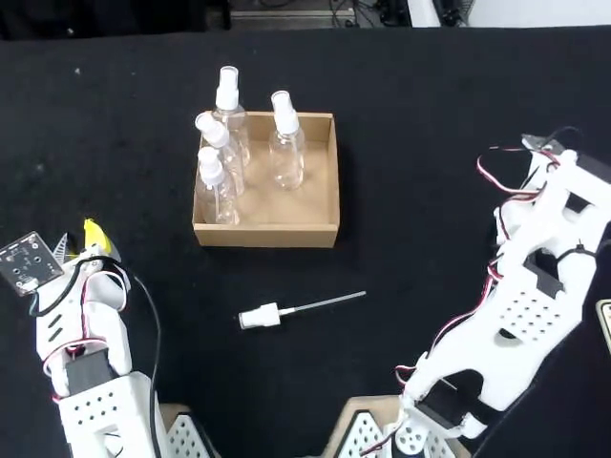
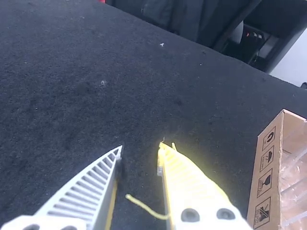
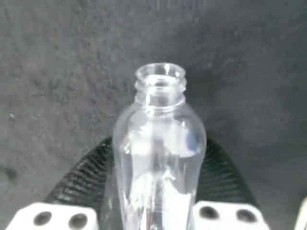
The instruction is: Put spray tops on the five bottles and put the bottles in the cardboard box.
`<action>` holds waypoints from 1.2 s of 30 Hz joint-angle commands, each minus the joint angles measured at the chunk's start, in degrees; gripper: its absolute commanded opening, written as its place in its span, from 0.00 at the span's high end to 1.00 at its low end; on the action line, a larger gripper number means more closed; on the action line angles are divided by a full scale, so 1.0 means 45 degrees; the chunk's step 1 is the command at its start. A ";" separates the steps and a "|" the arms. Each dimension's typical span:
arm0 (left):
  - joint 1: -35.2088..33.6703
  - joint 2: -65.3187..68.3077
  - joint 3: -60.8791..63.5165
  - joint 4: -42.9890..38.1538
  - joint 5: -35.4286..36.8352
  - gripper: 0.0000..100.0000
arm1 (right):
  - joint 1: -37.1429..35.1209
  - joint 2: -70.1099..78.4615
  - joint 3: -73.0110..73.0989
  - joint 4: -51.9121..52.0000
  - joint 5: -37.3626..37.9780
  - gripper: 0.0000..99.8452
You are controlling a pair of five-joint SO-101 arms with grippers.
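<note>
An uncapped clear bottle [image 3: 160, 120] stands between the black fingers [image 3: 81, 177] of my right gripper [image 3: 158, 153], which is closing on its body above the black table. The right arm [image 1: 539, 248] is folded at the table's right side. One loose white spray top [image 1: 277, 314] with its long tube lies on the table in front of the cardboard box [image 1: 267, 232]. Several clear bottles with spray tops [image 1: 284, 134] stand in the box. My left gripper [image 2: 139, 155] hovers open and empty over bare cloth at the near left [image 1: 79, 240], beside the box corner [image 2: 271, 167].
The black cloth [image 1: 430, 143] covers the whole table. The front right part of the box floor [image 1: 310, 205] is free. Arm bases sit at the front edge [image 1: 363, 434]. Dark equipment lies beyond the far edge.
</note>
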 commanded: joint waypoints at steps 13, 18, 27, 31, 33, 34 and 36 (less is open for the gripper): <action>-0.0010 -0.0176 0.0283 -0.0215 -0.0059 0.90 | -0.0606 -0.0225 -0.1123 0.0195 0.6173 0.73; -0.0010 -0.0176 0.0283 -0.0215 -0.0059 0.90 | -0.0586 -0.0322 -0.1201 0.0449 0.6173 0.65; -0.0010 -0.0176 0.0283 -0.0215 -0.0059 0.90 | -0.0606 -0.0205 -0.1983 0.0625 0.6095 0.66; -0.0010 -0.0176 0.0283 -0.0215 -0.0059 0.90 | -0.0430 -0.0186 -0.1631 -0.0098 0.6115 0.66; -0.0010 -0.0176 0.0283 -0.0215 -0.0059 0.90 | -0.0410 -0.0186 -0.1260 -0.0410 0.6115 0.66; -0.0010 -0.0176 0.0283 -0.0215 -0.0059 0.90 | -0.0391 -0.0186 -0.0987 -0.0606 0.6115 0.66; -0.0010 -0.0176 0.0283 -0.0215 -0.0059 0.90 | -0.0371 -0.0205 -0.0440 -0.1035 0.6115 0.66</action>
